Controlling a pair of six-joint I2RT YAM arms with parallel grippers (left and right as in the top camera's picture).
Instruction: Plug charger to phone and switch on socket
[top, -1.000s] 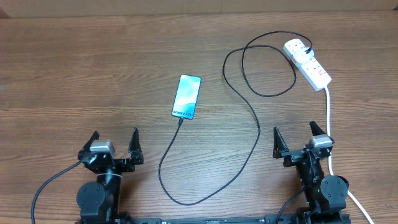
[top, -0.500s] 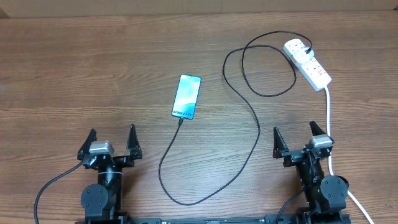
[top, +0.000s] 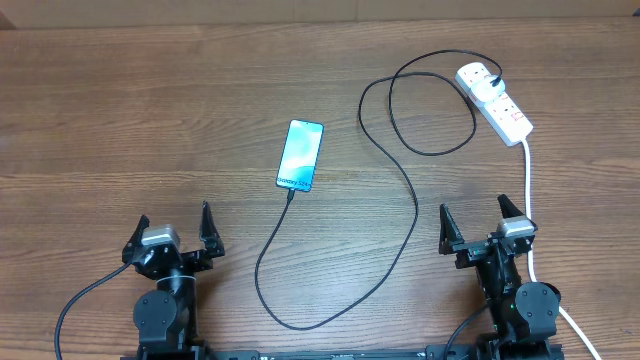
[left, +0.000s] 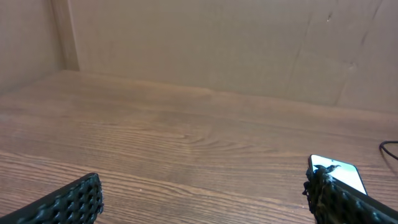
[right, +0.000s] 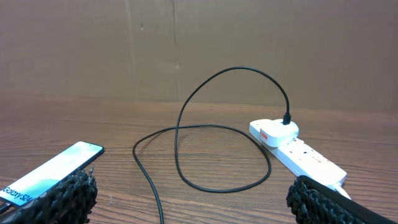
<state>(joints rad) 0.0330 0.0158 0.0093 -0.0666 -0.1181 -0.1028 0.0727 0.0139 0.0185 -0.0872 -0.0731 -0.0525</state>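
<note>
Thin black charger cable (top: 415, 215) is judged seated in slim teal-screened phone (top: 300, 155) on wooden counter (top: 120, 100) and plugged into white plastic power strip (top: 497, 103) at far right, switch state unreadable, with left fingers (top: 208, 228) and right fingers (top: 446, 226) spread wide, empty.

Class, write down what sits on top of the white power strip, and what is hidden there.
A white adapter sits on the power strip's far end, charger cable entering it. Pins and outlet beneath are covered.

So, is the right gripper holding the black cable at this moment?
No, the overhead view shows the right gripper open and empty, and the cable lies on the table apart from it.
</note>
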